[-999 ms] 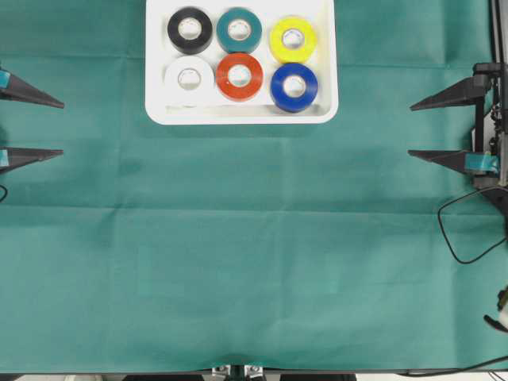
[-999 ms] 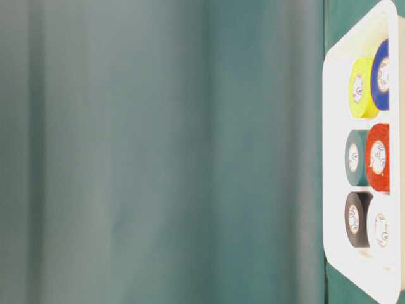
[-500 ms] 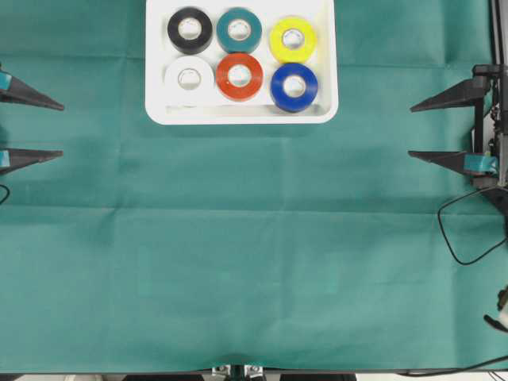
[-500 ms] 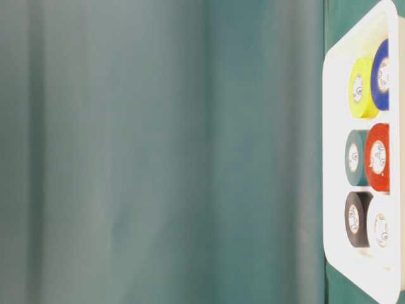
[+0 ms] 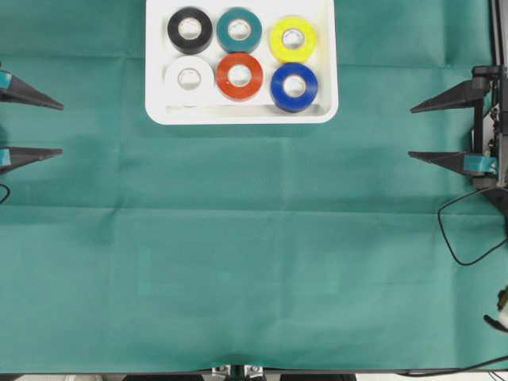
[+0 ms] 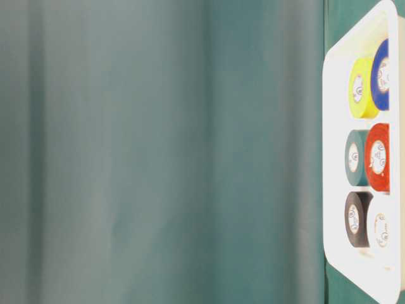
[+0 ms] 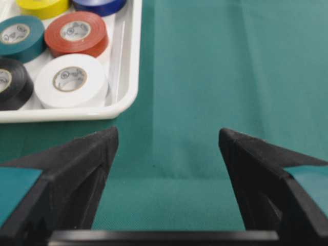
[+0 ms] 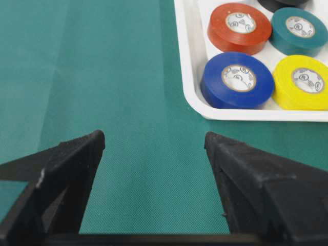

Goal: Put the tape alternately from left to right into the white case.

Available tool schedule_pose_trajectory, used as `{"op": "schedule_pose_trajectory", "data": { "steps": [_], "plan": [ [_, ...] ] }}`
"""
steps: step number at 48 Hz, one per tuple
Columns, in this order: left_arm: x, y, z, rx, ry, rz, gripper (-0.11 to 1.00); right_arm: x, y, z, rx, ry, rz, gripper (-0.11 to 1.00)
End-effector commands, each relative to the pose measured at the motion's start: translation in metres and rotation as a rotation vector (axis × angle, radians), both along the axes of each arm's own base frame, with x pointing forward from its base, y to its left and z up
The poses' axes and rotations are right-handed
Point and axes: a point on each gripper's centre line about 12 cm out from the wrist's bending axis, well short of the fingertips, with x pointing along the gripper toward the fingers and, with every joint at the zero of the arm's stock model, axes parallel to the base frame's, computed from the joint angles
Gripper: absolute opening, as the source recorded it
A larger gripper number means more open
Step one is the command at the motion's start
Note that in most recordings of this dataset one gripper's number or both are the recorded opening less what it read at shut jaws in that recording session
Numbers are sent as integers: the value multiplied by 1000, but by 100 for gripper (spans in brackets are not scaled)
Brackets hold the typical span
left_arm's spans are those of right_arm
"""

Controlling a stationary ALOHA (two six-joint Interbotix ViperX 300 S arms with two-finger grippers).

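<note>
Green cloth [image 5: 254, 262] lies bare ahead of both grippers. Left gripper [image 5: 51, 125] and right gripper [image 5: 421, 128] spread wide, holding nothing. Beyond them, all six tape rolls [image 5: 240, 75] sit flat in the white case [image 5: 157, 111]: task looks done. Rolls are probably light, stiff, glossy-slick; pinch across the outer rim. Raised case rim crowds the edge rolls; plenty of room outside.

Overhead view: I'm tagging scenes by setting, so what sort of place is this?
Probably a robot lab tabletop: a green cloth covers the table, a white case holds six tape rolls, and two open robot hands, left hand and right hand, flank it.
</note>
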Motion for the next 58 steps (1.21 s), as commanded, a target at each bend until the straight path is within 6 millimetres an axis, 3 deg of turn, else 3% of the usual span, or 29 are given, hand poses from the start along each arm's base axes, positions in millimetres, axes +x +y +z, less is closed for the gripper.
{"op": "schedule_pose_trajectory", "data": {
  "steps": [1, 58],
  "plan": [
    [2, 1, 4, 0, -9, 5, 85, 2, 0, 4, 4, -7, -1, 86],
    [-5, 0, 10, 2, -44, 4, 85, 3, 0, 12, 6, -41, 2, 86]
  ]
}}
